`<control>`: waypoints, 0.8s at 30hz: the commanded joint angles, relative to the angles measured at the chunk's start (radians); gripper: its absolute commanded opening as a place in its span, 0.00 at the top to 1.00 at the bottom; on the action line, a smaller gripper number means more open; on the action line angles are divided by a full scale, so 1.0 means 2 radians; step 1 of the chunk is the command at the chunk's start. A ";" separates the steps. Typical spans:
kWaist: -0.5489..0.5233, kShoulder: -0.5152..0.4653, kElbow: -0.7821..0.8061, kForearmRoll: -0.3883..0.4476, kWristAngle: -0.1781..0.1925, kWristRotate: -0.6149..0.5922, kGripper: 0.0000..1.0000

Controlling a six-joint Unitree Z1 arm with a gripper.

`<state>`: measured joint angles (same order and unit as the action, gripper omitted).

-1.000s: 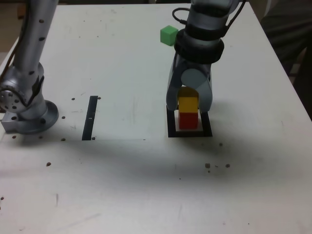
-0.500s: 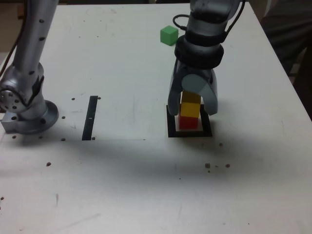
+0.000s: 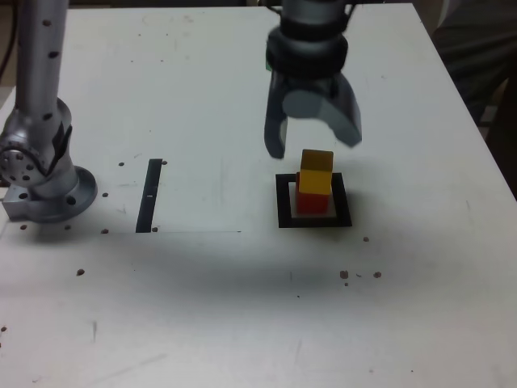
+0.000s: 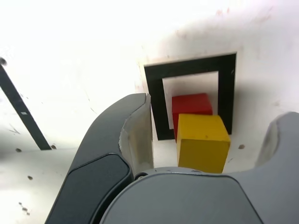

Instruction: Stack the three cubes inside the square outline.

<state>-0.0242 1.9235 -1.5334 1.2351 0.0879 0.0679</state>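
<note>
A yellow cube [image 3: 316, 172] sits on a red cube [image 3: 312, 201] inside the square outline [image 3: 283, 202], slightly twisted against it. My gripper [image 3: 313, 144] hangs open just above and behind the stack, touching neither cube. In the wrist view the yellow cube [image 4: 202, 142] lies between the two spread fingers [image 4: 136, 135] with a gap on each side. Beneath it show the red cube [image 4: 190, 103] and the black outline [image 4: 154, 105].
A thin black strip [image 3: 149, 196] lies on the white table toward the exterior view's left, also seen as the strip [image 4: 21, 109] in the wrist view. The arm's base [image 3: 44, 182] stands at the left edge. A person's dark clothing [image 3: 477, 48] is at the top right.
The gripper opened and let go of the yellow cube, which stays on the red one. The gripper then rose and drew back toward the far side of the table.
</note>
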 commanded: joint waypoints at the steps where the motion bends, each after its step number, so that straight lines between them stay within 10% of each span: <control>1: 0.009 -0.012 0.003 0.004 0.006 0.003 0.00; 24: 0.192 -0.035 0.022 0.005 0.084 0.221 0.00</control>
<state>0.3424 1.8609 -1.4866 1.2524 0.2479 0.4923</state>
